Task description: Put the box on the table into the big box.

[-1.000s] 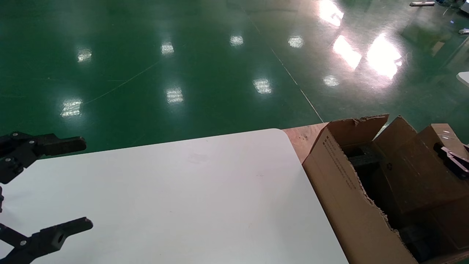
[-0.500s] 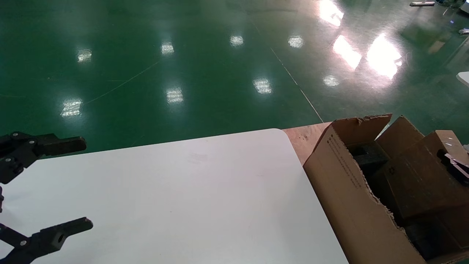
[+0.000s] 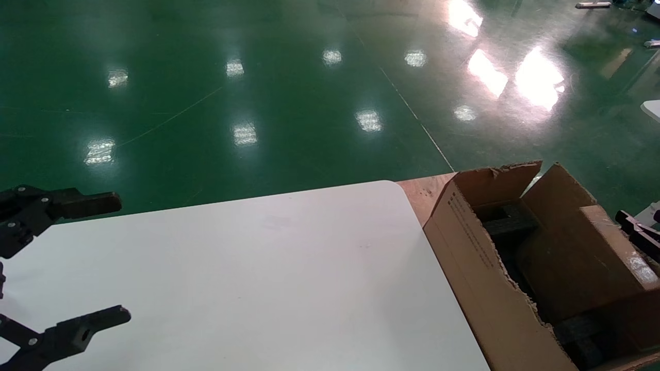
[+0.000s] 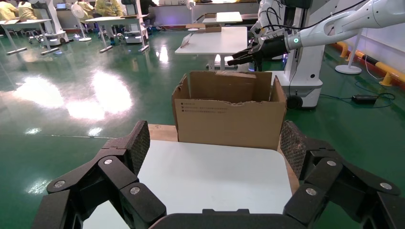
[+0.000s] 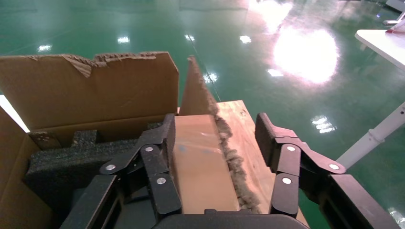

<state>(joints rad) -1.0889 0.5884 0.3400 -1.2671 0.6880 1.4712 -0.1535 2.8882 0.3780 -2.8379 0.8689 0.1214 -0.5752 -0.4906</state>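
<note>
Right gripper (image 5: 215, 143) stood spread, fingers clear of the box (image 5: 200, 162), apparently released to drop it. The box lay inside the big box (image 3: 479, 268), right of the table (image 3: 258, 278). Left gripper (image 3: 77, 268) idled, spread, over the table's left.

My left gripper (image 3: 98, 260) hung at my far left, jaws spread wide and level, holding nothing. My right gripper (image 5: 215, 136) reached out at my far right, its jaws parted and no longer clamped, only its dark tip (image 3: 637, 233) showing from my head.
</note>
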